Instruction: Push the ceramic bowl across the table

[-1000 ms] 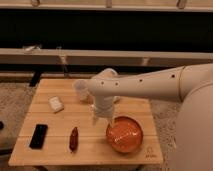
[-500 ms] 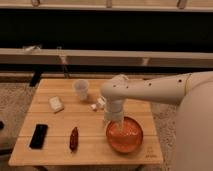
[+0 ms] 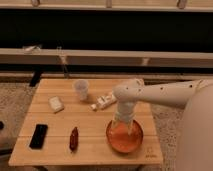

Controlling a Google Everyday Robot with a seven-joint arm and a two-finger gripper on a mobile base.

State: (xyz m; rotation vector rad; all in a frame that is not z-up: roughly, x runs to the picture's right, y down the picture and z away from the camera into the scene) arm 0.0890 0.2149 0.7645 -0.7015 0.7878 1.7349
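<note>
Hovering at the near right corner of the table [image 3: 90, 145], the gripper [image 3: 124, 131] hangs over the ceramic bowl [image 3: 125, 146]. Its two fingers look spread apart and dip inside the rim, pinching nothing. The bowl sits close to the near edge, right of a dark red object [image 3: 74, 139] and well apart from the plastic cup [image 3: 81, 89] on the far side. Judging by this placement, the push looks not yet begun: the gripper is still moving into place, and nearly the whole tabletop is left to cross.
</note>
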